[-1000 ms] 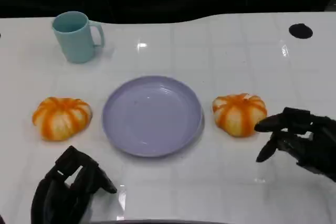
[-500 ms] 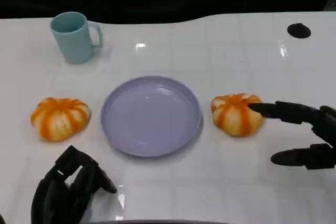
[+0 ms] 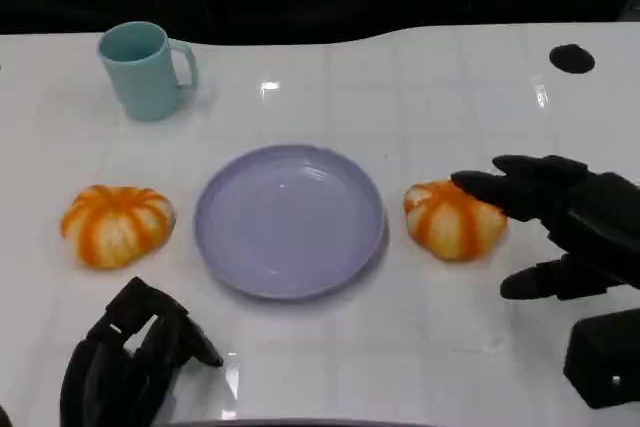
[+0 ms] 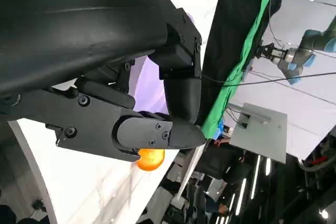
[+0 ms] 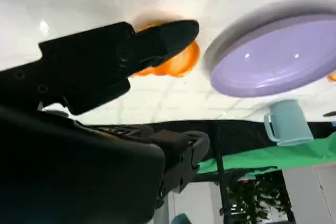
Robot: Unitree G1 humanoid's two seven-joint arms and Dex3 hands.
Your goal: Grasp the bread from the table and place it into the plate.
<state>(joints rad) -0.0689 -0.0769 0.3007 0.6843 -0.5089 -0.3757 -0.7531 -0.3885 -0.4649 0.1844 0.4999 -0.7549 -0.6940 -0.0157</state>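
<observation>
Two orange-and-white striped bread rolls lie on the white table. One roll [image 3: 117, 224] is left of the lilac plate [image 3: 289, 219], the other roll [image 3: 453, 219] is just right of it. My right hand [image 3: 560, 219] hovers over the right roll's far side, fingers spread above it and thumb lower, nothing held. The right wrist view shows a finger [image 5: 157, 43] crossing that roll [image 5: 176, 61] beside the plate [image 5: 273, 61]. My left hand [image 3: 130, 357] rests near the table's front edge with its fingers curled in, holding nothing.
A teal mug [image 3: 145, 69] stands at the back left, also seen as the mug [image 5: 286, 123] in the right wrist view. A small black round mark [image 3: 571, 58] lies at the back right. The table's far edge meets a dark background.
My right hand has moved left and up over the right roll, and its fingers have spread wider. The left hand, rolls, plate and mug have not moved.
</observation>
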